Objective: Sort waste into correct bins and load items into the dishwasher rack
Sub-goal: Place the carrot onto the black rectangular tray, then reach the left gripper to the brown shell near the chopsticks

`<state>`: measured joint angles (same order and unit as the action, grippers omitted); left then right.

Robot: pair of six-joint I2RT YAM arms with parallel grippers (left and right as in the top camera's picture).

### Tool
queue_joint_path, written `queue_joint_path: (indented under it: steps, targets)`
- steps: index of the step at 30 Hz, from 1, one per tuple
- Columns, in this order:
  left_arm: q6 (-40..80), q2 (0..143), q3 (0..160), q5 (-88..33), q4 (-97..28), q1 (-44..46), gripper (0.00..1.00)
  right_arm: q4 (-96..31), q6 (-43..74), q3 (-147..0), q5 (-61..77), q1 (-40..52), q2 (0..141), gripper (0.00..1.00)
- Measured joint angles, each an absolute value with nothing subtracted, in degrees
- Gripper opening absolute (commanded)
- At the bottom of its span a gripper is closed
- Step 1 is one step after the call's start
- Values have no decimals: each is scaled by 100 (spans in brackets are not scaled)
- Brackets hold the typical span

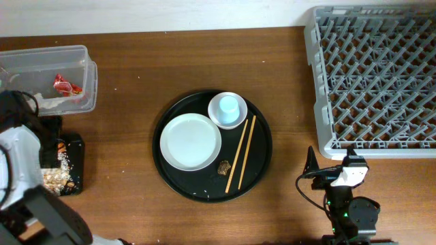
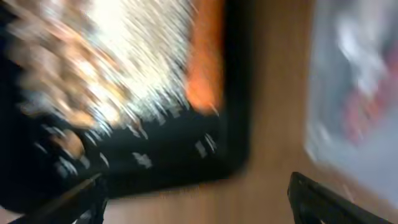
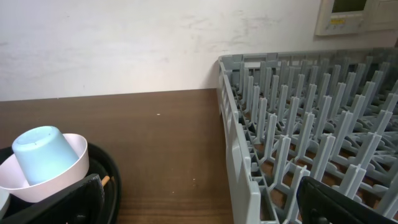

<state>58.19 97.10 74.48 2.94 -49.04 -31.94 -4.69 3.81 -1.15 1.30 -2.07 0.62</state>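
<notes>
Pretty blurry from here; my left pincer (image 2: 196, 186) hangs spread wide above the black tray (image 2: 233, 112); rice (image 2: 124, 62) and an orange carrot (image 2: 205, 62) inside; clear tub (image 2: 354, 93) beside it on the bench (image 2: 273, 93)

Rack (image 1: 313, 82) is matt grey plastic, tub (image 1: 89, 75) clear plastic, chopsticks (image 1: 242, 153) wood, round tray (image 1: 260, 162) glossy.

Dark wooden table (image 1: 136, 54), scuffed white wall (image 3: 124, 43), beige wall panel (image 3: 359, 15)

round tray (image 1: 259, 163) at centre, rack (image 1: 371, 75) far right
on the round tray: plate (image 1: 191, 141) at left, bowl (image 1: 216, 117) behind it holding the cup (image 1: 229, 106), chopsticks (image 1: 241, 153) to its right, scrap (image 1: 223, 167) between them; tub (image 1: 90, 71) far left, shallow tray (image 1: 76, 146) just nearer.
</notes>
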Motion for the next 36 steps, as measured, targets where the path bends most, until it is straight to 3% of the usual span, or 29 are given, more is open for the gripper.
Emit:
queue_joint_path:
  steps: [3,6,9,12,18,24,27,29,36]
  targets:
    - [4965,9192,7485,-1673,-5756,-2995,92,-471,379,-115,130,-207,62,98]
    - [4305,9159,7494,-2357,-6558,-1879,92,-469,379,-115,130,-207,62,98]
    - [4042,9159,7496,-1951,-6646,-235,99,-471,381,-115,130,-207,62,98]
    - [3940,9159,7494,-1258,-6598,1461,99,-469,381,-115,130,-207,62,98]
    - [3844,9159,7491,510,-6261,3780,99,-469,381,-115,130,-207,62,98]
    - [1872,9312,7489,64,-5542,4344,99,-471,381,-115,130,-207,62,98]
    - [1479,9605,7489,82,-5398,4344,98,-469,379,-115,130,-207,62,98]
    - [1374,9732,7491,84,-5339,4344,79,-469,381,-115,130,-207,62,98]
    - [1258,10589,7491,60,-5140,4344,68,-469,379,-115,130,-207,62,98]
